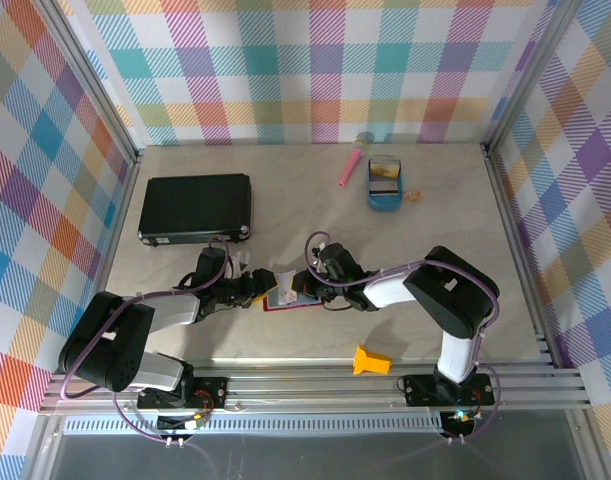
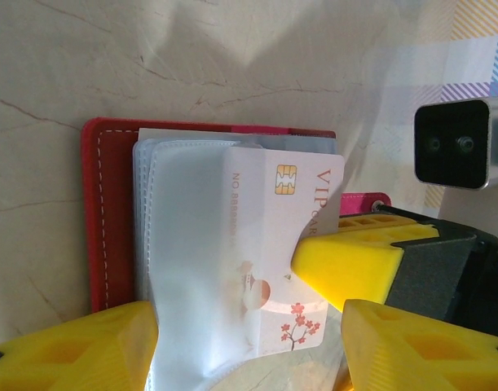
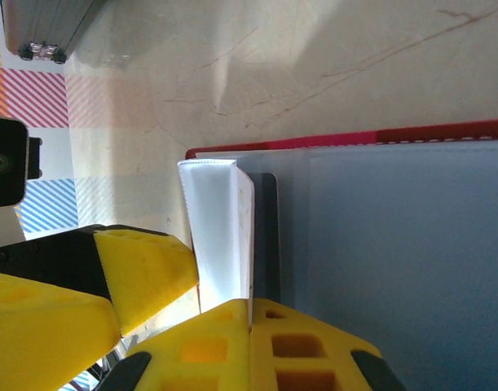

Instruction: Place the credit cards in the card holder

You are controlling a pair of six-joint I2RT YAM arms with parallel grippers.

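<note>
Pale marbled table [image 1: 315, 210] inside bright plaid walls [image 1: 285, 70]. Near its centre, a touch toward 6 o'clock: red wallet [image 1: 283, 307], lying open, clear sleeves [image 2: 183, 244] fanned out. Partway into one sleeve, a white card [image 2: 277, 236] with chip and blossom print, its 3 o'clock edge bare.

Clamped on the white leaf of card and sleeve, one yellow finger to each face: right gripper [image 3: 224, 289]. Spread wide, straddling the sleeves and gripping nothing: left gripper [image 1: 257, 290].

Likely trouble, as a judgement:
- Wallet skidding over the smooth table under a push, with no clamp on it.
- Card bowing or slipping out sideways, given a pinch so near one edge and a floppy sleeve mouth.
- Sleeve folding under the card instead of taking it.
- Fingers of the two arms knocking together, packed this closely.

Left wrist camera: card face, depth of insertion, and the other arm's yellow finger [image 2: 354, 261] touching the card at 3 o'clock. Right wrist camera, by contrast: the same leaf edge-on, upright between the fingers, with a grey-blue pocket [image 3: 395, 261] spreading toward 3 o'clock; print and depth unreadable at that angle. Top camera: both arms meeting over the wallet, black case [image 1: 195, 208] at 10 o'clock, blue tray [image 1: 385, 202] at 1 o'clock with something tan inside, too small to identify.
</note>
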